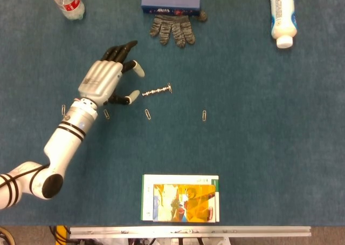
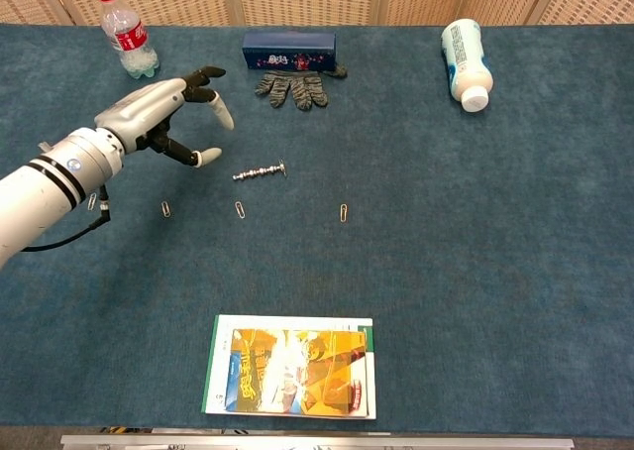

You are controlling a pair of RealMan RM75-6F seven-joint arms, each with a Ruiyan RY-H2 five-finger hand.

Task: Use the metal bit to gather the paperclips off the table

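The left hand (image 1: 105, 82) (image 2: 163, 113) hovers over the blue counter (image 1: 259, 126) (image 2: 495, 252), fingers (image 1: 119, 52) (image 2: 203, 74) spread apart and grasping nothing; the thumb tip points toward the metal bit (image 1: 157, 90) (image 2: 260, 172) without touching it. The metal bit lies flat on the counter just right of the hand, its wider head at the right end. Four paperclips show in the head view, in a loose row below the bit: one (image 1: 63, 109) by the forearm, one (image 1: 107, 114) (image 2: 165, 209) beside the wrist, one (image 1: 147, 114) (image 2: 239, 209) just below the bit, one (image 1: 204, 115) (image 2: 344, 212) well apart to the right. The right hand is out of both views. At the far edge: a water bottle (image 1: 68, 1) (image 2: 123, 29) with red label, a dark blue box (image 1: 171, 4) (image 2: 288, 46), a grey knit glove (image 1: 173, 29) (image 2: 293, 87) touching the box, and a white bottle (image 1: 282, 14) (image 2: 466, 61) lying on its side. A colourful booklet (image 1: 180, 198) (image 2: 290, 367) lies near the front edge.
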